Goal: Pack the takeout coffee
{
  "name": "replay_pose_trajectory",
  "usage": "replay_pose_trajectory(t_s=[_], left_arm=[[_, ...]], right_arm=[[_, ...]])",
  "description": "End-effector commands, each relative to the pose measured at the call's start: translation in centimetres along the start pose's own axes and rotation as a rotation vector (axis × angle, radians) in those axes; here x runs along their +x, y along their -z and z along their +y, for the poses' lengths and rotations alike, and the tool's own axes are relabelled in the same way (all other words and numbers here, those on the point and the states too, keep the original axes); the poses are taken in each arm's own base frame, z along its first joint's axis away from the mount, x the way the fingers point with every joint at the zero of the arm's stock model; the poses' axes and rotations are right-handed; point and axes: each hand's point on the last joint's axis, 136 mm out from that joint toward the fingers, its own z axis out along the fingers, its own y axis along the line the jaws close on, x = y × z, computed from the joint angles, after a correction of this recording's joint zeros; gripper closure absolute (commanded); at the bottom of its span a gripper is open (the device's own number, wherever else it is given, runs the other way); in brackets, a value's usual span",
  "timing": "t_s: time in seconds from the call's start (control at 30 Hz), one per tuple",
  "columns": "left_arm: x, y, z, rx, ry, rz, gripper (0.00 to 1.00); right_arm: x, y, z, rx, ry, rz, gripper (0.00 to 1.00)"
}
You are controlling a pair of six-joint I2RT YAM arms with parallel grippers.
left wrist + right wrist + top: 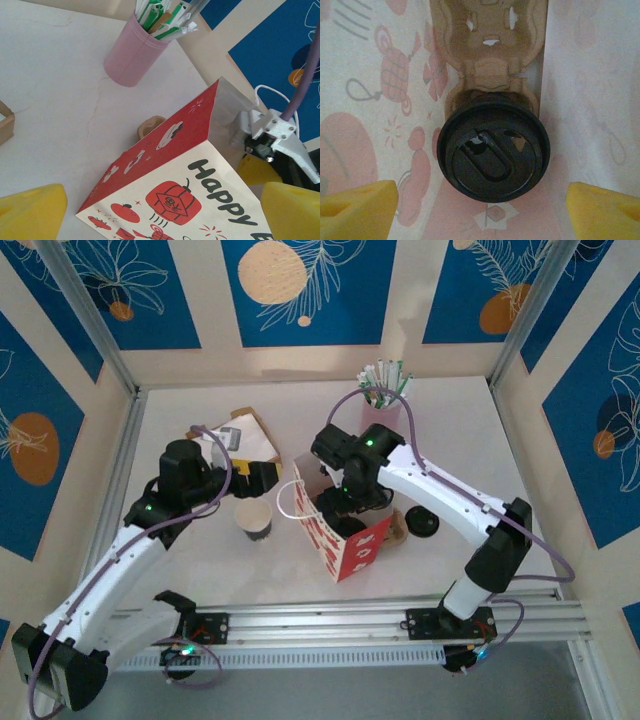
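Right jaws: released, with the yellow fingertips (360, 207) set wide apart and cut off at the lower corners of the wrist view. The lidded coffee cup (492, 150) stands beyond and between them, untouched. Its body is hidden under the black lid. The cup sits in a cardboard carrier (490, 45) inside the paper bag (345, 540); the far end of the carrier is cut off. In the top view the bag mouth conceals the right jaws. The right arm (450, 495) rises from its base, bends at the elbow and reaches left, wrist pitched down into the bag. Left jaws: released, fingertips (32, 210) cut off at the frame corners, with the bag's corner edge between them; contact cannot be determined. A tan object (150, 127) behind the bag is mostly hidden. The left arm (120, 550) extends up and right, wrist pointing towards the bag. On the bench (450, 440) an open cup (254, 520) stands just left of the bag, a loose lid (422, 522) lies to its right, and a pink straw holder (383, 405) stands further back.
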Motion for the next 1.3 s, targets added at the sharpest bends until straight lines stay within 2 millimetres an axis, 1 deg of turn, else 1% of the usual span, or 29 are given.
replay_pose_trajectory(t_s=[0.0,0.7,1.1,1.27], left_arm=[[-0.8,0.7,-1.0,0.012,-0.047,-0.033,0.01],[-1.2,1.8,-1.7,0.016,-0.060,-0.053,0.01],[-1.6,2.3,-2.3,0.024,-0.067,-0.062,0.01],[-1.9,2.7,-2.6,0.029,-0.072,-0.072,0.01]], right_arm=[[0.5,1.7,0.1,-0.006,-0.007,-0.027,0.13],[0.5,3.9,0.9,-0.028,0.004,-0.093,0.14],[0.7,5.1,1.0,-0.034,0.008,-0.131,0.20],[0.7,5.8,1.2,-0.045,0.014,-0.158,0.26]])
